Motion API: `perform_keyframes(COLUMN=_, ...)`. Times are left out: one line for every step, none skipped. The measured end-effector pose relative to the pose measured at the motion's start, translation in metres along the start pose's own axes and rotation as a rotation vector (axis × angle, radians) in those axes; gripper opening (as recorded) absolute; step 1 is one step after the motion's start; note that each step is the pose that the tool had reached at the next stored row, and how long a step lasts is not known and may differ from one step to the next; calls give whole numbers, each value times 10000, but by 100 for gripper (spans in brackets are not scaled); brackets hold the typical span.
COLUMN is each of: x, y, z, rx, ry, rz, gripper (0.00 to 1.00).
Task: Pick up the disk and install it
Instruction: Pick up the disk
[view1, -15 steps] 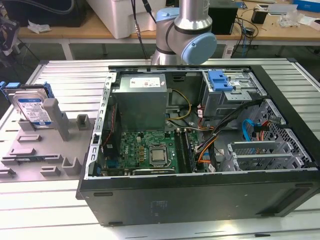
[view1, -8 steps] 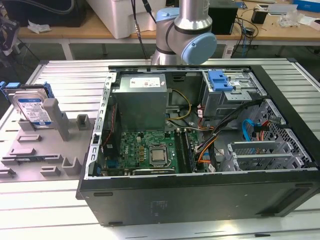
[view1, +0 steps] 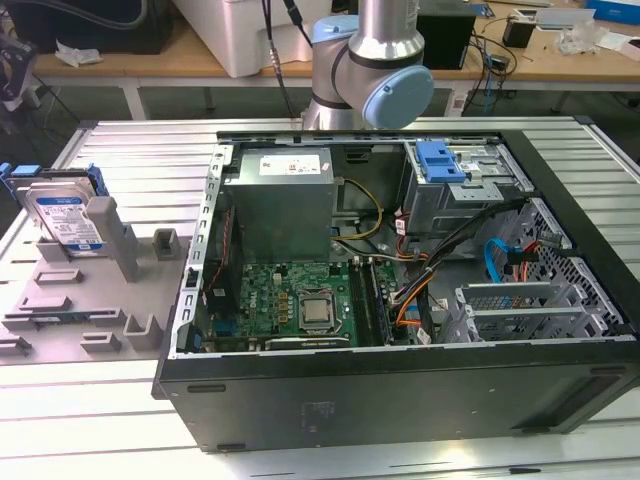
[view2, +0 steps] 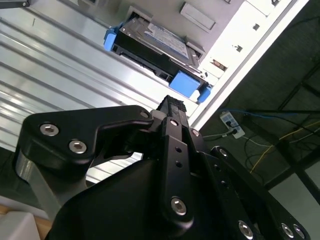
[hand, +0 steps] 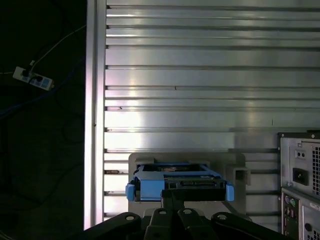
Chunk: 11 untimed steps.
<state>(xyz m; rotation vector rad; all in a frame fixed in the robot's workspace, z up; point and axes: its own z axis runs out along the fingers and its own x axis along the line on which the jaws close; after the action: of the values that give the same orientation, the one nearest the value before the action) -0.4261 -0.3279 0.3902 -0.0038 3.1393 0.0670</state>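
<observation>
The disk (view1: 66, 212) had a bare silver metal face with a smooth printed label and was framed in smooth blue plastic. Its holder (view1: 112, 240) looked like matt grey plastic. The table (view1: 130, 150) was ribbed, brushed metal with a soft sheen. The gripper (view2: 170, 106) was matt black, studded with shiny metal screws.

Ribbed silver table (view1: 130, 150), glare bright across its slats. Behind it in the exterior view, a wooden workbench (view1: 150, 66) strewn with cables. Past the table's edge, dark floor (hand: 45, 150) with a white power strip (hand: 32, 78) and loose cords.
</observation>
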Motion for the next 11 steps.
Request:
perform_keyframes(x=0, y=-1, z=0, rx=0, ry=71, rz=3, gripper=11)
perform_keyframes(x=0, y=-3, z=0, rx=0, ry=127, rz=6, gripper=11)
perform_keyframes(x=0, y=-2, z=0, rx=0, ry=156, rz=8, gripper=11)
perform_keyframes(x=0, y=-2, z=0, rx=0, ry=165, rz=9, gripper=11)
perform_keyframes(x=0, y=-3, z=-1, rx=0, ry=166, rz=7, gripper=11)
perform_keyframes(x=-1, y=-3, z=-1, rx=1, ry=168, rz=6, gripper=11)
perform_keyframes(x=-1, y=-3, z=0, rx=2, ry=170, rz=-8, gripper=11)
perform_keyframes(x=-1, y=-3, z=-1, rx=3, ry=172, rz=-34, gripper=11)
perform_keyframes(x=-1, y=-3, z=-1, rx=4, ry=173, rz=-69, gripper=11)
perform_keyframes(x=-1, y=-3, z=-1, rx=5, ry=175, rz=-123, gripper=11)
perform_keyframes(x=-2, y=-3, z=-1, rx=6, ry=178, rz=-167, gripper=11)
